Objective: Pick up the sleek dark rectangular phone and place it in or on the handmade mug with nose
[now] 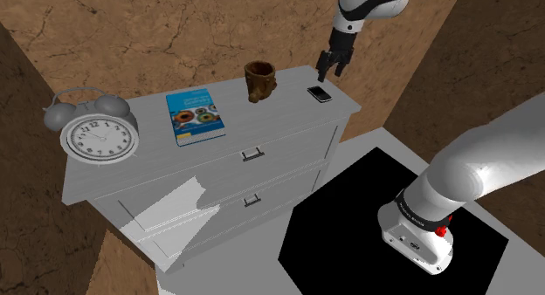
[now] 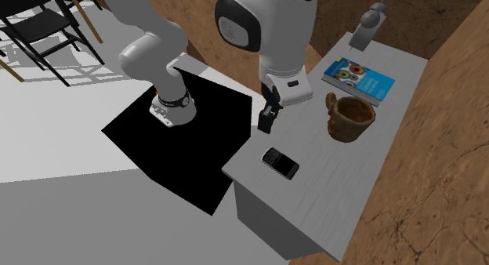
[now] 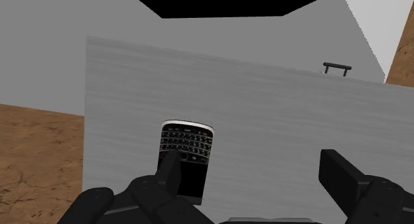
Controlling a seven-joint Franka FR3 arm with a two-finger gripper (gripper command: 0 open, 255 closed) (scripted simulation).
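Observation:
The dark rectangular phone (image 1: 320, 93) (image 2: 280, 162) lies flat on the grey dresser top (image 1: 262, 119) near its corner, keypad up (image 3: 186, 156). The brown mug (image 1: 259, 80) (image 2: 350, 118) stands upright a short way from it. My black gripper (image 1: 329, 71) (image 2: 268, 118) (image 3: 255, 179) hangs open above the dresser top, close over the phone and holding nothing. In the wrist view one finger (image 3: 169, 169) overlaps the phone, while the other finger (image 3: 342, 179) stands well off to its side over bare surface.
A blue book (image 1: 196, 115) (image 2: 358, 79) lies flat beyond the mug, and a grey alarm clock (image 1: 94, 127) (image 2: 372, 24) stands at the far end. Drawer handles (image 1: 252, 153) (image 3: 337, 68) line the front. Brown walls enclose the dresser. Chairs (image 2: 39, 28) stand far off.

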